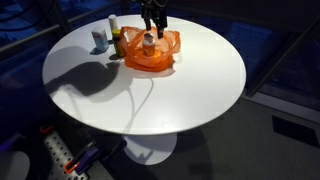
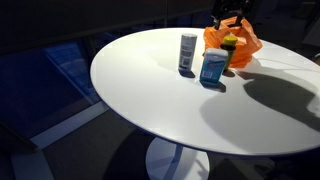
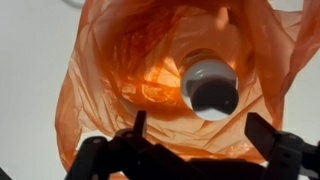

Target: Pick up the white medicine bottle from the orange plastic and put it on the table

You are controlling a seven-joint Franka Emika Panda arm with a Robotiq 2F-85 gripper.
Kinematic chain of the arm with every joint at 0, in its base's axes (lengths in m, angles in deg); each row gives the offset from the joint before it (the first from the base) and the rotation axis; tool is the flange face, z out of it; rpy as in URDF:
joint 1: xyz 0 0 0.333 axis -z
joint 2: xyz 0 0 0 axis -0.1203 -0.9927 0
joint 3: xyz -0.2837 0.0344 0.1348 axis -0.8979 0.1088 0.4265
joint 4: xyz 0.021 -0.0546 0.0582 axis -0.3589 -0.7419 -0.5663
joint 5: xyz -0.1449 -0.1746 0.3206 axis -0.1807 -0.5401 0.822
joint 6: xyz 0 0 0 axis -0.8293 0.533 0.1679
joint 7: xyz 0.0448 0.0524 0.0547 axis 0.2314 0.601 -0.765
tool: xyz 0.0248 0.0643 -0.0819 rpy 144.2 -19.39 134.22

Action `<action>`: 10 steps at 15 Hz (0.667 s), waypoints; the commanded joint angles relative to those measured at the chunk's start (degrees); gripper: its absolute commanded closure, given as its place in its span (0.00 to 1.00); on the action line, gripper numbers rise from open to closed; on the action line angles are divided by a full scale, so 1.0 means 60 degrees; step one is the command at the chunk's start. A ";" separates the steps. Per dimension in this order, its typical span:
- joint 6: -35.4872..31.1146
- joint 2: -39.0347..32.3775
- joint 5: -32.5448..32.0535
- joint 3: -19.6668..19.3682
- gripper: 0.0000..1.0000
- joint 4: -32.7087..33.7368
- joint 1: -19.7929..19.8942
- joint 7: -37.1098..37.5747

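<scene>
The white medicine bottle (image 3: 210,85) with a dark cap stands upright inside the crumpled orange plastic (image 3: 120,60). It also shows in an exterior view (image 1: 149,42), in the middle of the orange plastic (image 1: 165,58). In the exterior view from the far side the orange plastic (image 2: 243,38) hides the bottle. My gripper (image 3: 200,128) is open and empty. It hovers right above the bottle, one finger on each side and apart from it. The gripper shows above the plastic in both exterior views (image 1: 152,17) (image 2: 230,14).
The round white table (image 1: 150,95) holds a white bottle (image 2: 187,52), a blue box (image 2: 213,66) and a small yellow bottle (image 2: 230,47) close beside the orange plastic. The table's edge drops to a dark floor all round.
</scene>
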 commanded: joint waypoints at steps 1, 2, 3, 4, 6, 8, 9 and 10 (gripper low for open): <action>-0.0010 -0.0397 0.0066 -0.0135 0.00 0.0354 -0.0260 0.0194; -0.0021 -0.0458 0.0064 -0.0139 0.00 0.0368 -0.0299 0.0188; -0.0001 -0.0519 0.0058 -0.0147 0.00 0.0394 -0.0341 0.0197; 0.0037 -0.0578 0.0068 -0.0153 0.00 0.0432 -0.0375 0.0190; 0.0138 -0.0643 0.0066 -0.0171 0.27 0.0484 -0.0430 0.0196; 0.0259 -0.0687 0.0068 -0.0190 0.29 0.0524 -0.0462 0.0200; 0.0310 -0.0688 0.0062 -0.0201 0.38 0.0528 -0.0472 0.0198; 0.0395 -0.0672 0.0027 -0.0223 0.45 0.0539 -0.0488 0.0235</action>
